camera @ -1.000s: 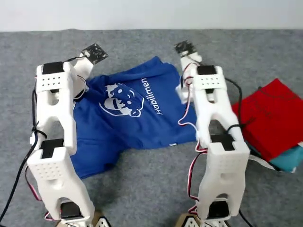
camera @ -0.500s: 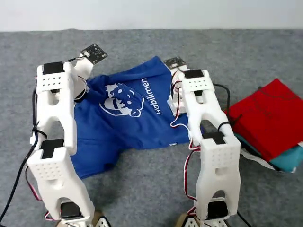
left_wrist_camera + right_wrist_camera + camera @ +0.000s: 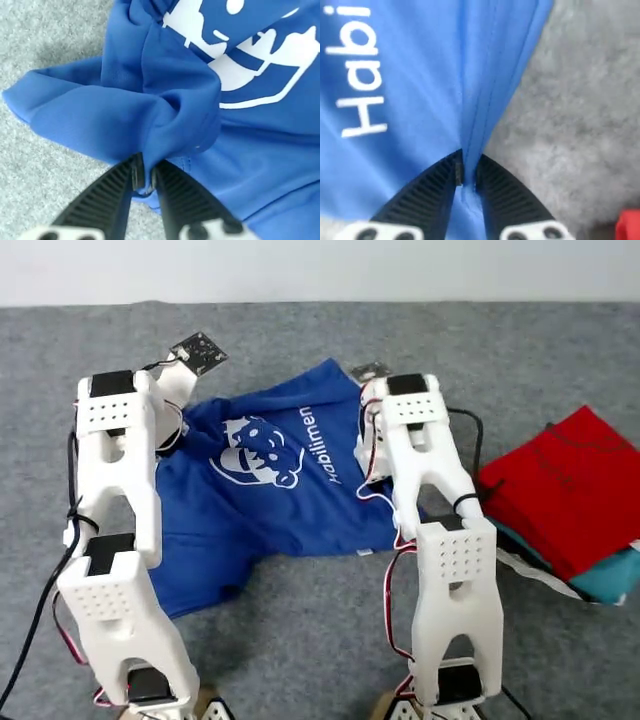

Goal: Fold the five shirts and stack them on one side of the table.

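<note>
Presently the blue shirt (image 3: pixel 280 490) lies rumpled on the grey counter (image 3: pixel 500 350), between the two arms.

Left gripper (image 3: pixel 145 172): fingers (image 3: pixel 107 192) closed almost to touching, pinching a bunched fold at the shirt's far left corner.

Right gripper (image 3: pixel 467 167): fingers likewise closed, on a thin ridge of cloth at the shirt's right edge, just beside the lettering.

Only the left pinch point sits on the far part of the garment. The bulk of the cloth trails from the fingers back toward the arm bases, its long axis running from near left to far right.

Judgement: the fold is under way (neither held edge is yet laid over the body).

Red shirt (image 3: pixel 565 480), folded, rests on a teal shirt (image 3: pixel 610 580) well to the right. The right arm is the nearer to that stack.
</note>
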Available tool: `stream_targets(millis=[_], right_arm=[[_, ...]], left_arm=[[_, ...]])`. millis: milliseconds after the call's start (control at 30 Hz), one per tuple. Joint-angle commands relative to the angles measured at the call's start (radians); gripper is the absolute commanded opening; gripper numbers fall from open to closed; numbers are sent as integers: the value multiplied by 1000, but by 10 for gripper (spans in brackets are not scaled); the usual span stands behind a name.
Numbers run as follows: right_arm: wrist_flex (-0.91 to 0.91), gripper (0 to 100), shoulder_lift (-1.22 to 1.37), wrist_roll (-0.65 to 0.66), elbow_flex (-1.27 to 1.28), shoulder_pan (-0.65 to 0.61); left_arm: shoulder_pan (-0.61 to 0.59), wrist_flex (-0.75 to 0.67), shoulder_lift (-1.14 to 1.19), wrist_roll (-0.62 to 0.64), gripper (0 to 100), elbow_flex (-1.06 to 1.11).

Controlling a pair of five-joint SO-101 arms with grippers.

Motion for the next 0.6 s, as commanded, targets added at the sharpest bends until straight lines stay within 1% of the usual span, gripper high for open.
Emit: stream_targets(millis=[0, 67, 167, 267, 433, 567], right_arm=[[134, 10, -12, -2, -101, 5], [156, 10, -18, 32, -84, 10], [153, 9, -99, 38, 28, 36], [153, 9, -202, 41, 204, 44], [150, 9, -421, 104, 543, 45], [150, 9, -591, 107, 747, 42]], left_arm=[[8, 3, -14, 11, 6, -4], [6, 6, -15, 11, 6, -4], [6, 6, -20, 11, 6, -4], [6, 6, -21, 11, 6, -5], [6, 6, -20, 6, 6, -5], [8, 6, -15, 6, 6, -5]])
